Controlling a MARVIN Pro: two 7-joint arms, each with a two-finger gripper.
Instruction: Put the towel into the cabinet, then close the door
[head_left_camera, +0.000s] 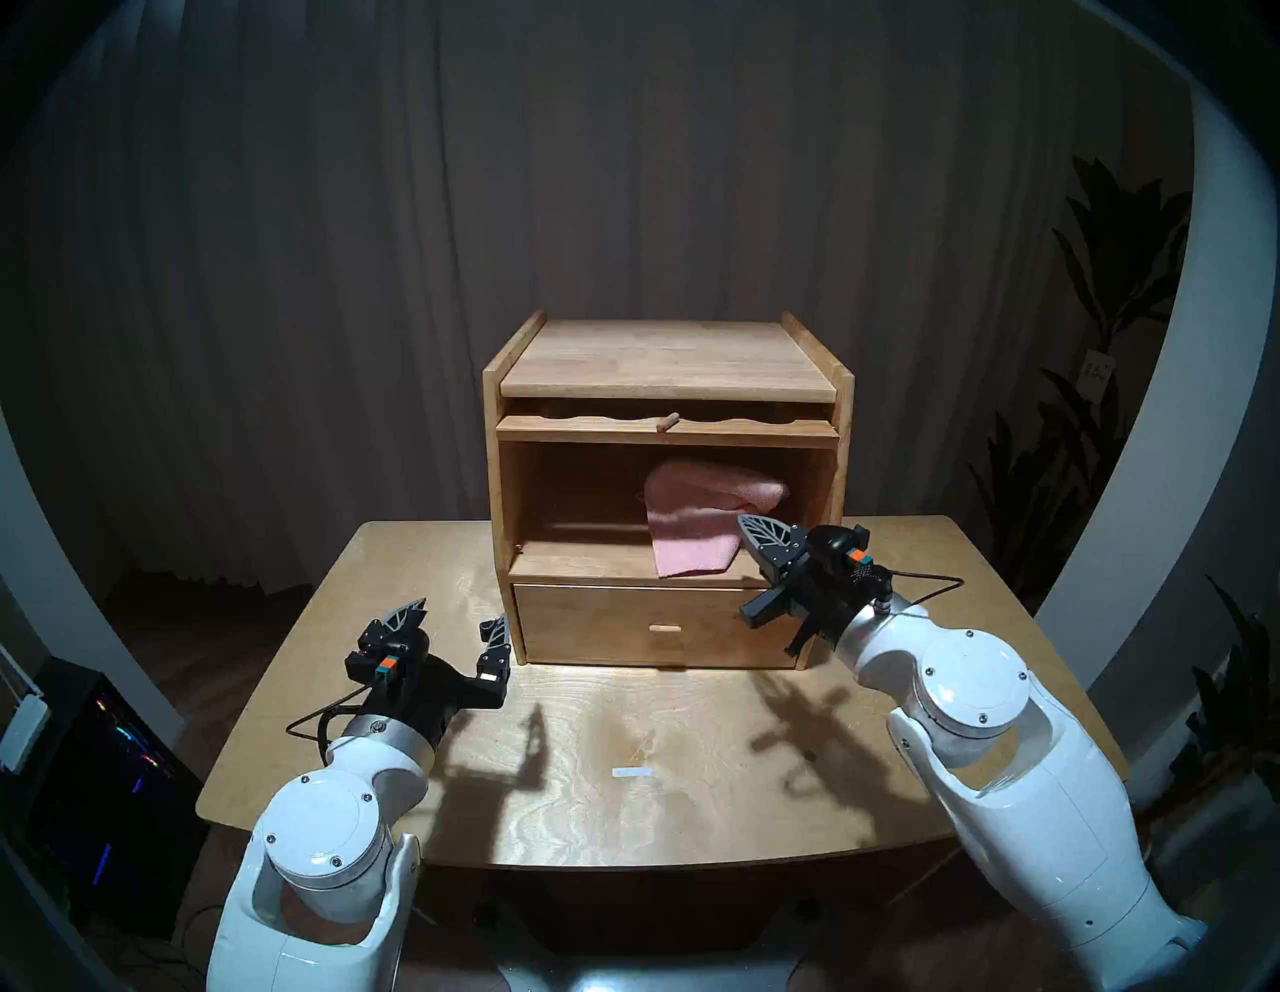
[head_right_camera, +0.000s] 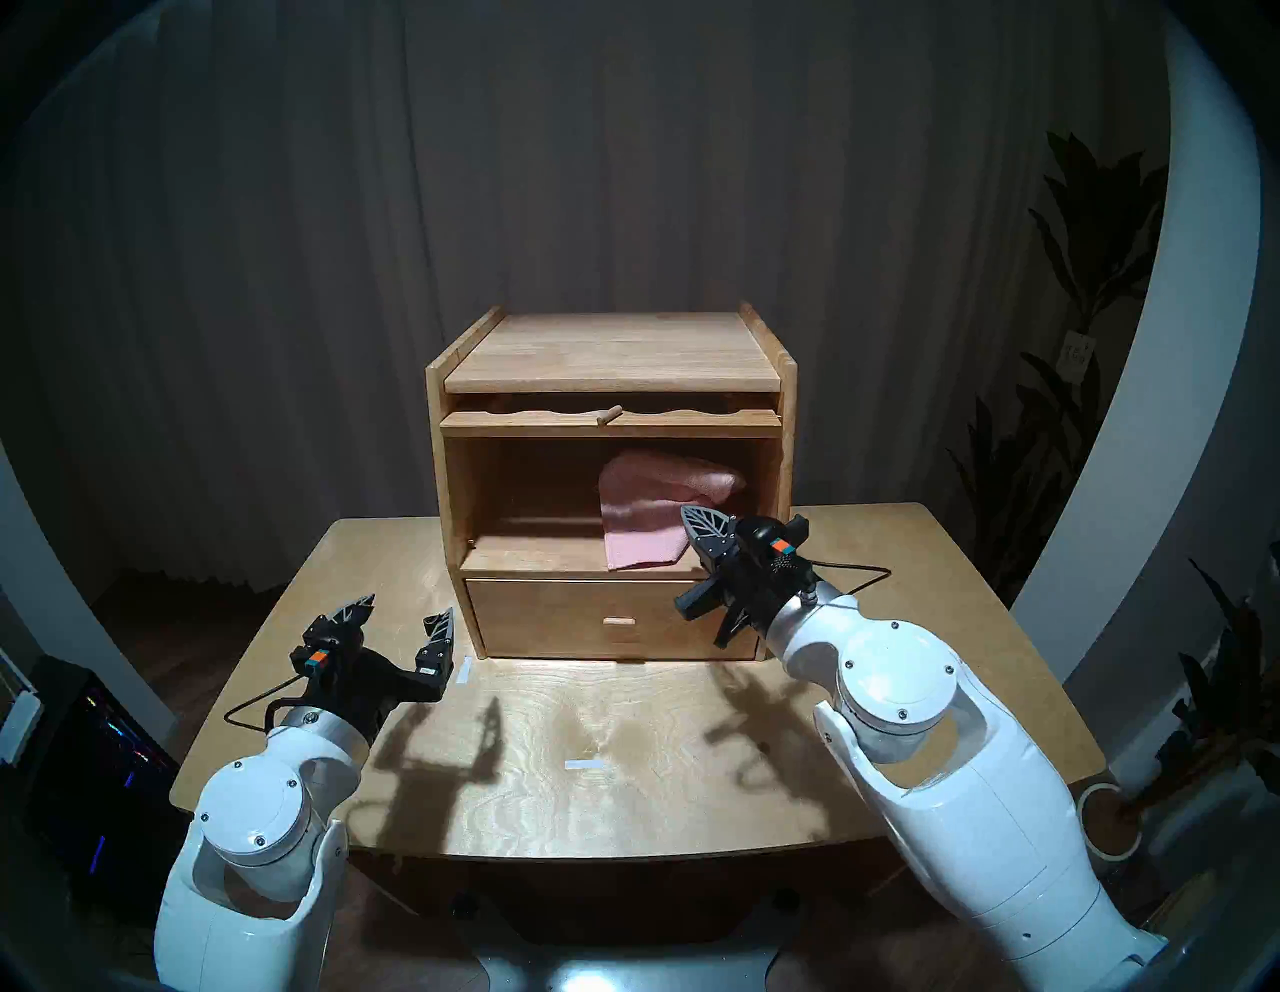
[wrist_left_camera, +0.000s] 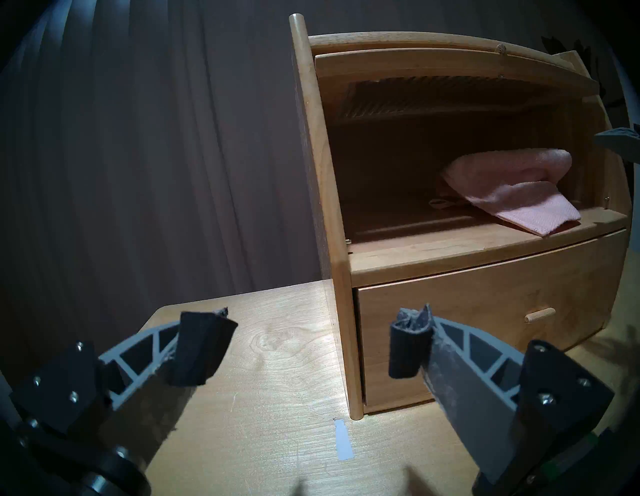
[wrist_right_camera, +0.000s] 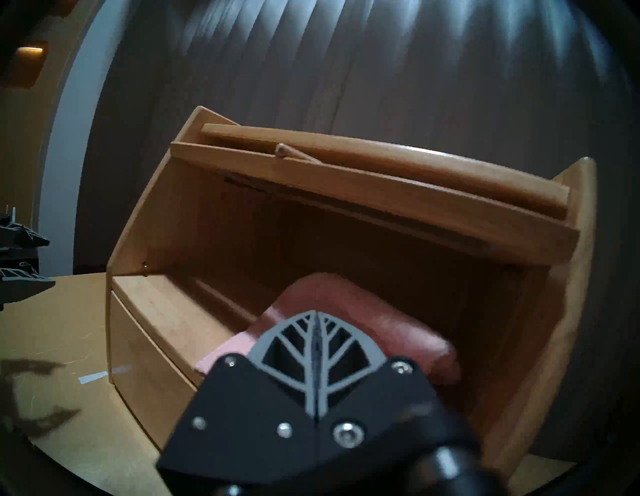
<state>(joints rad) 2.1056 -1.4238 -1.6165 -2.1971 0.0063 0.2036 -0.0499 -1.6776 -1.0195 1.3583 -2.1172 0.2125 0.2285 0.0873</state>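
- We see the pink towel (head_left_camera: 699, 519) lying inside the upper compartment of the cabinet (head_left_camera: 665, 367), toward its right side, with one corner draped over the front lip of the shelf.
- Our right gripper (head_left_camera: 751, 530) hangs just in front of that opening with its jaws clenched together on nothing, the towel beyond its tips; whether the tips touch the cloth we cannot tell.
- Our left gripper (head_left_camera: 454, 620) rests low over the table (head_left_camera: 623, 796), beside the cabinet's left front corner, jaws spread wide and empty.
- The door (head_left_camera: 665, 428) sits slid back under the top board, flat and level, its long edge running left to right above the opening; the small peg knob (head_left_camera: 669, 421) pokes out near the middle.
- We judge that closing turns on this: the knob lies above and to the left of the right gripper's tips, and higher still above the left gripper, so the right arm looks nearer to it.
- The drawer (head_left_camera: 658, 627) beneath is closed.
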